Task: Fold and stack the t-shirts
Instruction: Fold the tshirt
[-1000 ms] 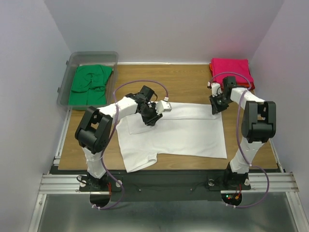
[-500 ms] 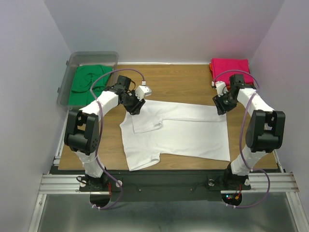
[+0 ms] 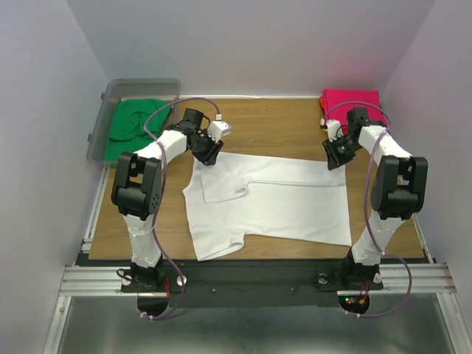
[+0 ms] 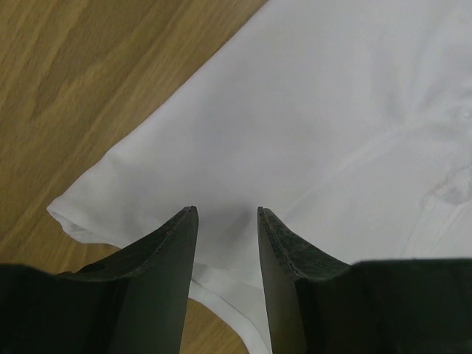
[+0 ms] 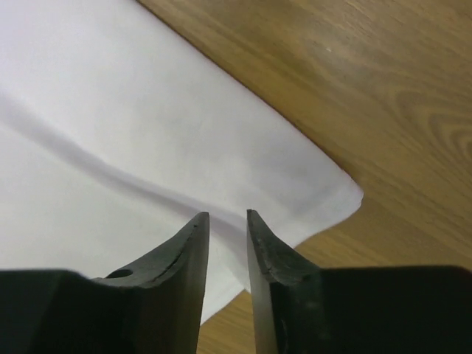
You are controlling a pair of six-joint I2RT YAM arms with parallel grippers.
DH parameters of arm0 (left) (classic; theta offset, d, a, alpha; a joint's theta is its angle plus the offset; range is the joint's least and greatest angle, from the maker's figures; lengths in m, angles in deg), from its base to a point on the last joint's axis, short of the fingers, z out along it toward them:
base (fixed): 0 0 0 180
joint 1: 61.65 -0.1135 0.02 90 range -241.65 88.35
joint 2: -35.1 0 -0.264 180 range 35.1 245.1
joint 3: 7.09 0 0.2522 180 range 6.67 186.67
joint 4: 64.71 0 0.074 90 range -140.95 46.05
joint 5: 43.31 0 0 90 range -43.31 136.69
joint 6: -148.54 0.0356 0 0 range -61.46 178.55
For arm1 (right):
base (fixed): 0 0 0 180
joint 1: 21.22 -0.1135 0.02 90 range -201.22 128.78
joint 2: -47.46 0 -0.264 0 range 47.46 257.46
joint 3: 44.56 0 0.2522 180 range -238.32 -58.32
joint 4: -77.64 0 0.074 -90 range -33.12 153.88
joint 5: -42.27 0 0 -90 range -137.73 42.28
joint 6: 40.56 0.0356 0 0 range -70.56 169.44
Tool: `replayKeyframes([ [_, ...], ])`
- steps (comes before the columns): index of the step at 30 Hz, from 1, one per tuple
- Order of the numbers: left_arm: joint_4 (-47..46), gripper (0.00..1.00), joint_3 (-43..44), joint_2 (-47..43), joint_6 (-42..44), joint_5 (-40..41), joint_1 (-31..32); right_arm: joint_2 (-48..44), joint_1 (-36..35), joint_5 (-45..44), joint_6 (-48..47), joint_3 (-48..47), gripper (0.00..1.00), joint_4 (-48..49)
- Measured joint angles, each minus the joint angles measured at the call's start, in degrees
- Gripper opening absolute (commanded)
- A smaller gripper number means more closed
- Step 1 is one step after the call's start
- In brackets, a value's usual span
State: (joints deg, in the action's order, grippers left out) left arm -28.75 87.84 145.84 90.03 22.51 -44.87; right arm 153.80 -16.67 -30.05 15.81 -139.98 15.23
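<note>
White t-shirt: spread about as wide as a second ago. Left tool, right tool: parted, empty, shifted to far corners.

Smooth matt white cloth t-shirt on a grained wooden table.

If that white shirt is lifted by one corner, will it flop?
Probably flop: the white t-shirt lies limp, with soft creases and a flap folded over. It looks thin, so likely light. Pushed, it would probably bunch on the wooden table rather than slide.
</note>
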Motion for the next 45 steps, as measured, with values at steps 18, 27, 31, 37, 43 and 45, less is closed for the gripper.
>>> replayKeyframes([
  [18,-1.3,0.49,0.8,3.9,-5.0,3.5,-3.1,-2.3,0.0,-2.3,-1.7,11.0,0.42,0.9],
  [27,-1.4,0.48,-0.6,3.9,-6.0,4.0,-3.9,-6.5,0.0,-4.9,-4.2,15.4,0.32,1.6],
  [31,-1.8,0.48,-0.8,3.9,-6.3,3.8,-4.3,-5.0,0.0,-6.4,-5.0,17.3,0.29,2.1],
  [37,-1.8,0.47,-1.0,3.6,-6.3,3.5,-4.7,-5.0,0.6,-7.8,-4.9,17.0,0.37,2.2],
  [43,0.9,0.49,-0.5,0.2,-6.5,3.3,-6.9,-5.4,1.0,-6.9,-2.9,11.3,0.45,2.1],
  [45,1.5,0.49,0.9,-1.3,-6.8,3.1,-7.5,-5.5,1.1,-6.6,-2.1,7.9,0.45,2.5],
])
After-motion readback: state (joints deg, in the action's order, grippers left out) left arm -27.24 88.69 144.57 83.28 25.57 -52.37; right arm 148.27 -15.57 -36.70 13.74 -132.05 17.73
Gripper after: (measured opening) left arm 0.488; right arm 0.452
